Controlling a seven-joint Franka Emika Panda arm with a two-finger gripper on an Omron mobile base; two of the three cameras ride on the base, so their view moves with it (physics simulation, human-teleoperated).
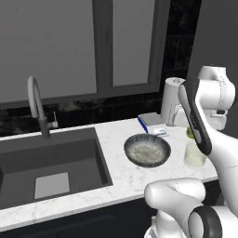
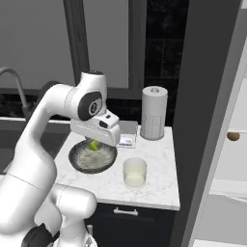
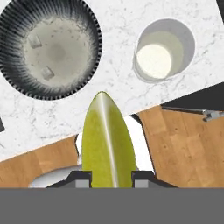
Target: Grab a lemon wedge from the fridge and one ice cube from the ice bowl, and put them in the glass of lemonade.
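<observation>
Gripper (image 3: 107, 177) is pinched on lemon wedge (image 3: 106, 140), held above counter (image 3: 118, 87). In hand view, ice bowl (image 3: 49, 47) is seen at 10 o'clock, glass of lemonade (image 3: 162, 49) at 1 o'clock.

The arm (image 2: 53, 103) arches over, its pincer (image 3: 107, 175) pointing down, clamped on the lemon wedge (image 3: 106, 140).

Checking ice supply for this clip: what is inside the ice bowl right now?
In the hand view, the ice bowl holds two small pale ice cubes on its speckled floor. In the right base view the hand, clamping the lemon wedge, covers part of the bowl's interior.
</observation>
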